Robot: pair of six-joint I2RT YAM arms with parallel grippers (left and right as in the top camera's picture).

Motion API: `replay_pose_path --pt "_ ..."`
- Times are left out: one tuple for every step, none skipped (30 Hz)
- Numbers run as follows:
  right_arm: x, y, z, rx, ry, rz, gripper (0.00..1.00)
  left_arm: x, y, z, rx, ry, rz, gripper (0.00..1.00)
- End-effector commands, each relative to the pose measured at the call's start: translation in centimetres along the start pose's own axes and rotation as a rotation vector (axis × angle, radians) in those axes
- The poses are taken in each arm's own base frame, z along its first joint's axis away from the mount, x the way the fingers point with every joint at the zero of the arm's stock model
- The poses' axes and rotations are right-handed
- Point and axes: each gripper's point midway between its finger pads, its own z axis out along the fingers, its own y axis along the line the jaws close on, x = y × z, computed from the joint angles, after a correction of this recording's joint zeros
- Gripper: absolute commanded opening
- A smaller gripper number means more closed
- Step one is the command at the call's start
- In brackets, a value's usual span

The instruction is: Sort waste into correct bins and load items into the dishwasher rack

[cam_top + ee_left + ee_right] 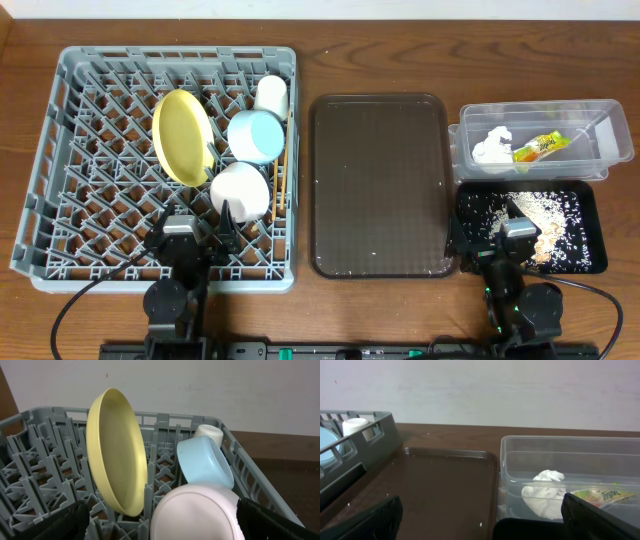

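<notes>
The grey dishwasher rack (60,150) holds a yellow plate (182,137) on edge, a light blue bowl (255,135), a white cup (271,93), a white bowl (240,190) and chopsticks (284,170) along its right side. My left gripper (195,228) hangs open over the rack's near edge, just short of the white bowl (195,512). The clear tub (600,110) contains the napkin (493,150) and wrapper (537,148). Rice scraps (545,207) lie in the black tray (585,200). My right gripper (502,228) is open over that tray's near left corner, holding nothing.
A brown serving tray (380,180) with a few crumbs lies between the rack and the two bins. Both arm bases stand at the table's front edge. The right wrist view shows the tub (570,460) with the napkin (545,490) inside.
</notes>
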Motion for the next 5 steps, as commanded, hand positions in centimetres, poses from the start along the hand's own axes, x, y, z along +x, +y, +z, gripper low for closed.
replay_pose_path --pt "0.01 -0.38 -0.03 0.014 -0.001 -0.014 0.99 1.42 0.43 0.01 -0.020 0.050 0.016 0.95" --pt "0.01 -0.38 -0.03 0.014 -0.001 -0.014 0.99 1.42 0.43 0.01 -0.020 0.050 0.016 0.95" --pt "0.00 -0.38 -0.03 0.014 -0.002 -0.014 0.99 1.43 0.43 0.01 -0.020 0.050 0.016 0.95" --pt "0.01 -0.38 -0.03 0.014 -0.001 -0.014 0.99 1.42 0.43 0.01 -0.020 0.050 0.016 0.95" --pt "0.01 -0.38 -0.03 0.014 -0.001 -0.014 0.99 1.43 0.43 0.01 -0.020 0.050 0.016 0.95"
